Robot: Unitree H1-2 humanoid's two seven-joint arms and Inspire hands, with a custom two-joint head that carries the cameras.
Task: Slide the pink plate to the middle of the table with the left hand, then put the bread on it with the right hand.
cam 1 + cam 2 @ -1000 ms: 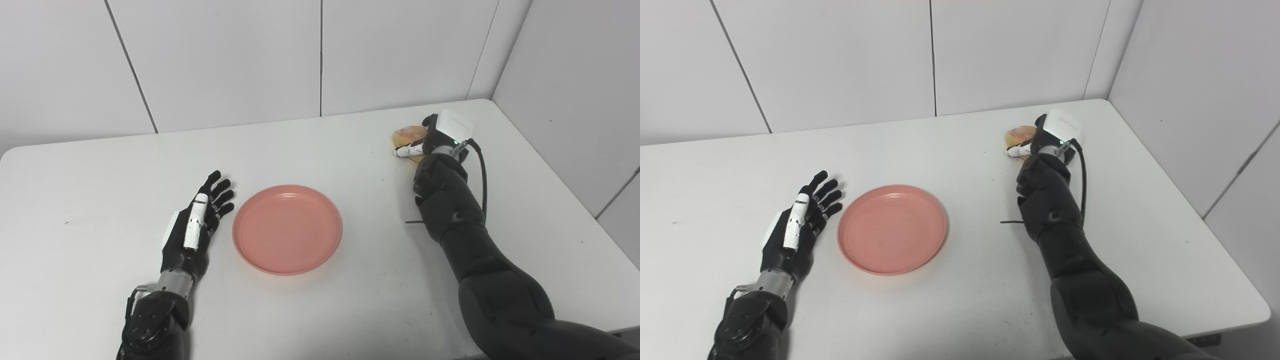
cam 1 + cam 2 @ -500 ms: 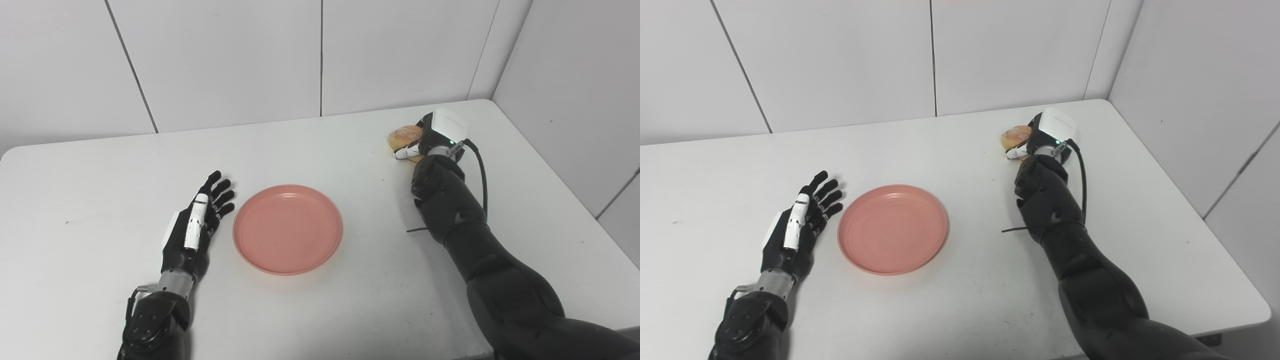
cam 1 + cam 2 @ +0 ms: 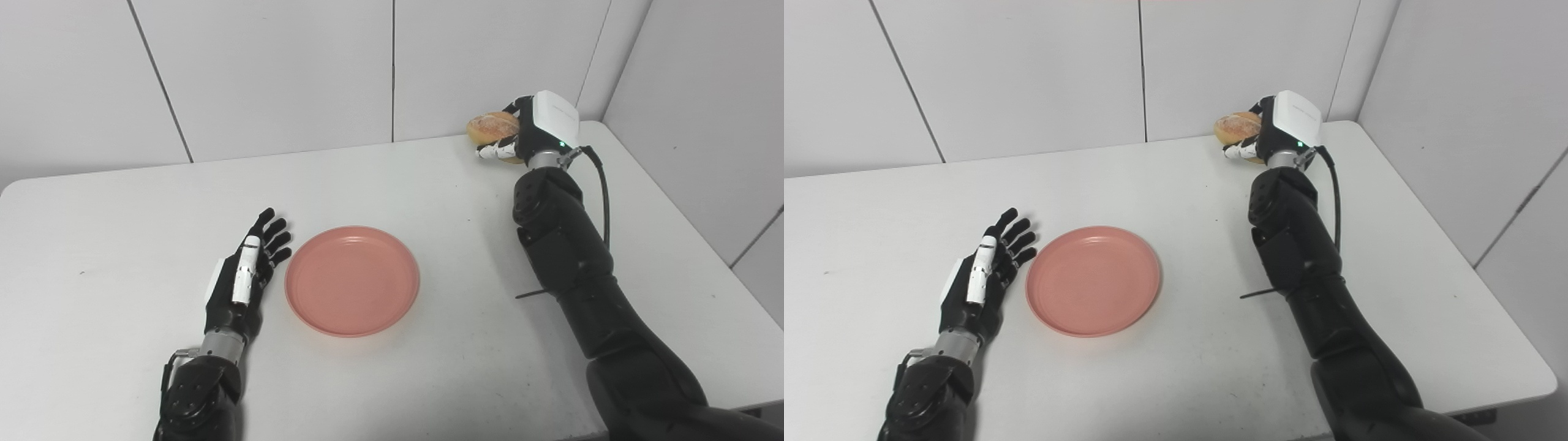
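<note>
Right hand [image 3: 531,131] has lifted clear of the bench [image 3: 429,380] since a second ago, fingers clamped round the bread roll [image 3: 492,127], now held aloft at the far right corner; grasp looks secure, so the carry to the plate is judged next. Pink plate [image 3: 352,280] unmoved near the bench's middle, empty; left hand [image 3: 242,285] lies flat just beside its left rim, fingers spread, holding nothing, slide step apparently done. Bench top plain white with a few small specks; white panelled walls behind and to the right.

Pink plate [image 3: 352,280]; golden-brown bread [image 3: 492,127]
</note>
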